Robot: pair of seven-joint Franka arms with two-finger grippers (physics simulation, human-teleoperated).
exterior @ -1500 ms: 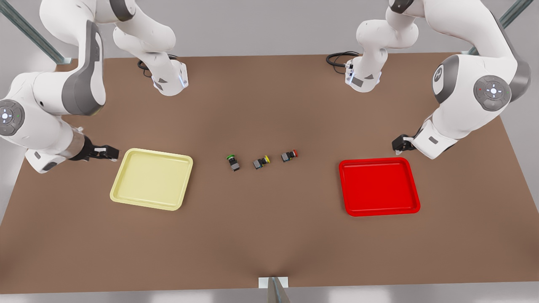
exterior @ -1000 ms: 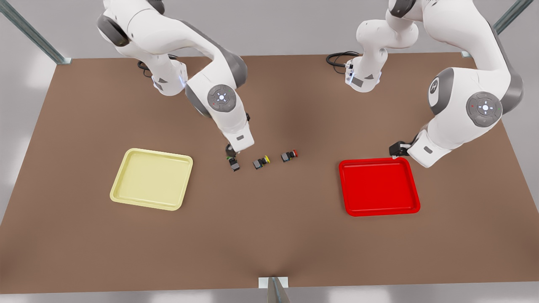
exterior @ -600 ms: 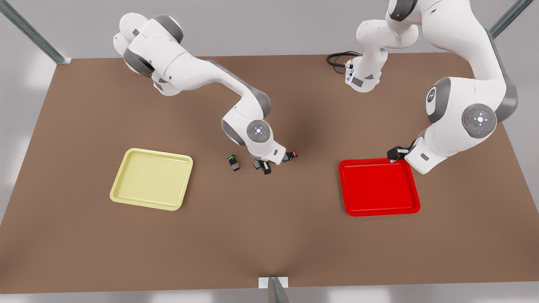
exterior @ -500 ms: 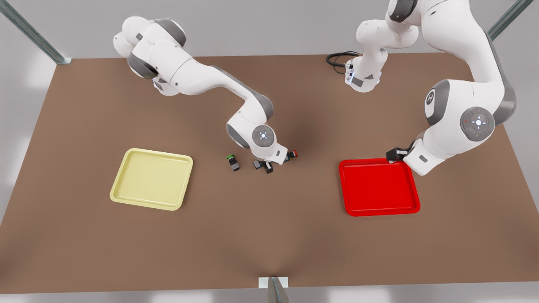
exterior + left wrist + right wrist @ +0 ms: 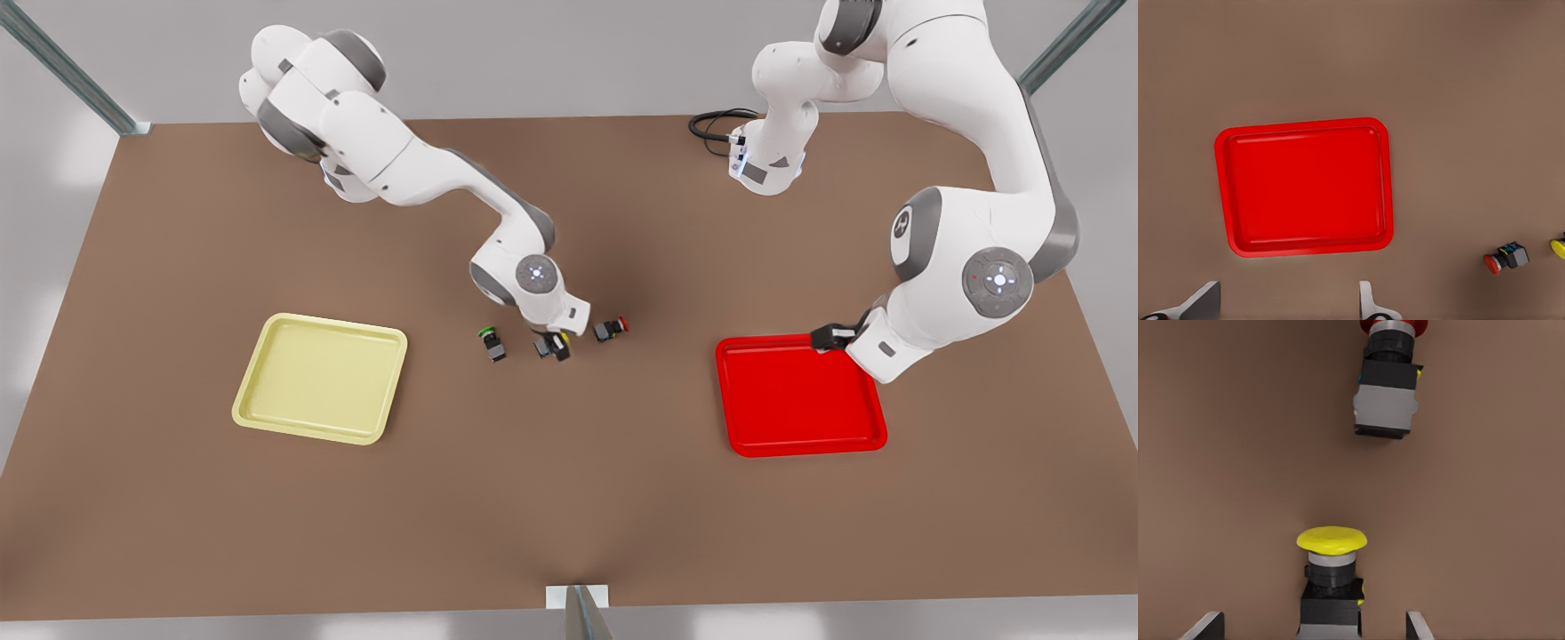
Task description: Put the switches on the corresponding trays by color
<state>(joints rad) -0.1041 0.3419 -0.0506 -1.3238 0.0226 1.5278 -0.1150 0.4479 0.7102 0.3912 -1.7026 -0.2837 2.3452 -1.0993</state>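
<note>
While the right gripper (image 5: 553, 348) sat low over the yellow switch (image 5: 556, 342) at mid-table w/ fingers (image 5: 1205, 625) spread either side, not clenched, red switch (image 5: 610, 330) lay just beside; left gripper (image 5: 827, 338), fingers apart, hung over the red tray (image 5: 800, 394) far edge; yellow tray (image 5: 321, 378) well left

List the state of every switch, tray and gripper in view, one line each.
yellow switch: lying on the table, between the right gripper's open fingers
red switch: lying on the table, untouched
green switch: on the table, untouched
yellow tray: empty
red tray: empty
right gripper: open, around the yellow switch
left gripper: open, over the red tray's edge
</note>
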